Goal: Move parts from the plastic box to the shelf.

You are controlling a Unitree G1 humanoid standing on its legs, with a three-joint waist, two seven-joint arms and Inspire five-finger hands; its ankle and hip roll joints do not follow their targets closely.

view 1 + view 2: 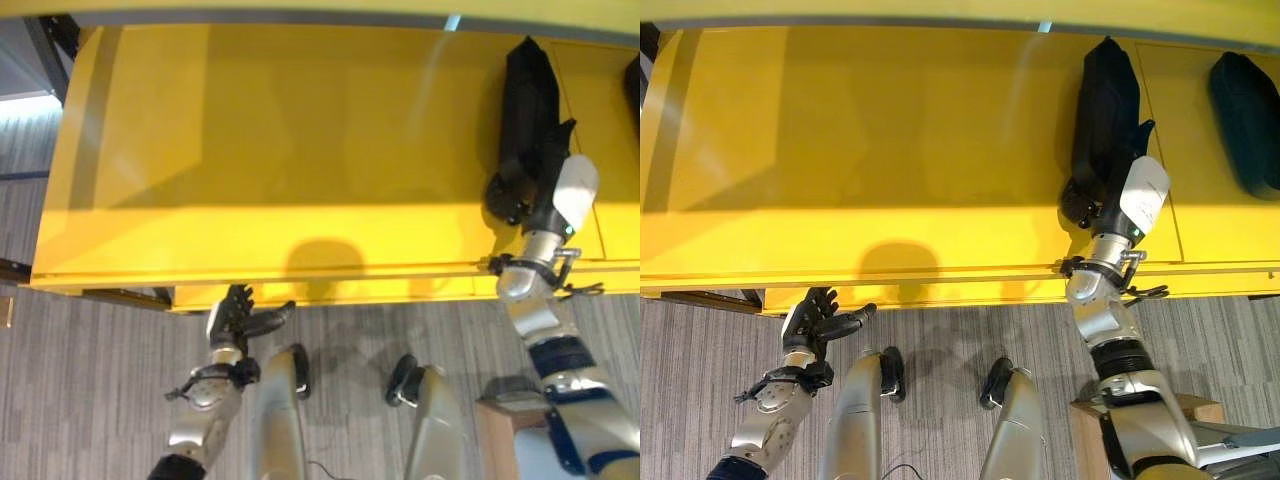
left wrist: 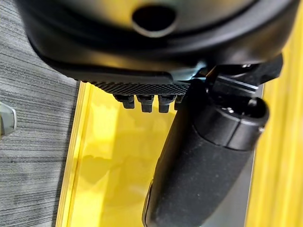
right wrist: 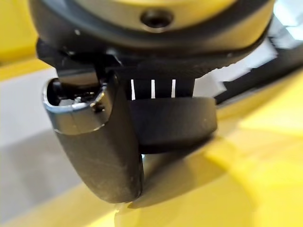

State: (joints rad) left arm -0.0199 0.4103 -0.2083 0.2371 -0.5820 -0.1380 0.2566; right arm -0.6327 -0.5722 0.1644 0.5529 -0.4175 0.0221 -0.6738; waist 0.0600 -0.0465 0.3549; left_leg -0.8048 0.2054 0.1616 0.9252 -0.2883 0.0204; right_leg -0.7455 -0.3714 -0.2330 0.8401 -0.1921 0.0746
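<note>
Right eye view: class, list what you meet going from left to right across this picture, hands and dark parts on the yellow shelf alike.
left hand → long black part with the right hand at its near end → second black part on the yellow shelf.

I seem to be standing in a workshop or storeroom, judging by the broad yellow metal shelf (image 1: 280, 150) before me, the grey ribbed floor (image 1: 90, 380) below its front edge, and the black moulded parts (image 1: 1108, 90) lying on it toward its right end.
</note>
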